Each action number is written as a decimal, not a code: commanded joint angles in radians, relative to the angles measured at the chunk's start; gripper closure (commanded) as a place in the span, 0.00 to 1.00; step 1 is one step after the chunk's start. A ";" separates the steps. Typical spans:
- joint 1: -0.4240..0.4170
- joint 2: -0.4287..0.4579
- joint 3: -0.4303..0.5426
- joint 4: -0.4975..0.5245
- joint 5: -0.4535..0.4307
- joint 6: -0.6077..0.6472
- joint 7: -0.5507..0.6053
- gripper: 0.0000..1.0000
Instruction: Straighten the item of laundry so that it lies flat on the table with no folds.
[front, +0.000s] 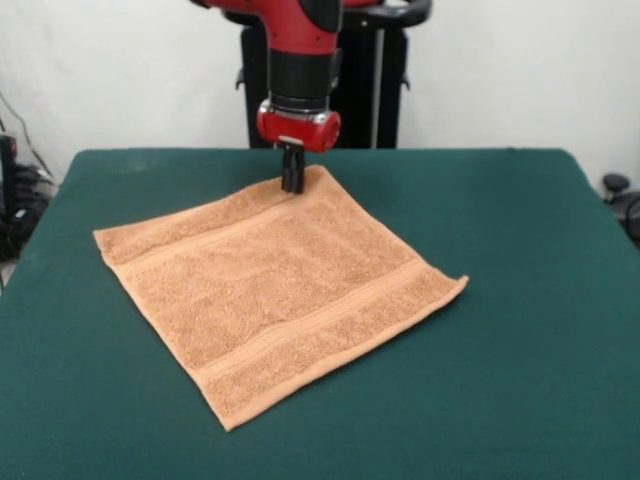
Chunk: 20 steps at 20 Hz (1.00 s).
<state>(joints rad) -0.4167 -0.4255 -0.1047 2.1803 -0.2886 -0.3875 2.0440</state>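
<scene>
A dark green felt-like table (520, 300) is seen, rectangular, with only a narrow bare margin at the far side; near its centre a square orange-tan terry towel (275, 295) is laid flat, set diagonally, with two woven bands. The gripper (292, 185) is pressed closed on the towel's far corner; no writing is legible.

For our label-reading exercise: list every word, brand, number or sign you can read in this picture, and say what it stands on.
None can be read. The orange-tan hand towel shows only woven band stripes, no lettering. The green table is plain. The red and black arm above the gripper shows no legible marking.
</scene>
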 joint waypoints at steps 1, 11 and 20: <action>0.103 0.054 0.028 -0.011 0.070 0.167 0.113 1.00; 0.207 0.034 0.091 -0.195 0.184 0.336 0.111 1.00; 0.244 0.135 0.123 -0.415 0.231 0.421 0.098 1.00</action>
<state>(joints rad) -0.2201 -0.4396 -0.1373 2.0484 -0.1690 0.0116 2.0440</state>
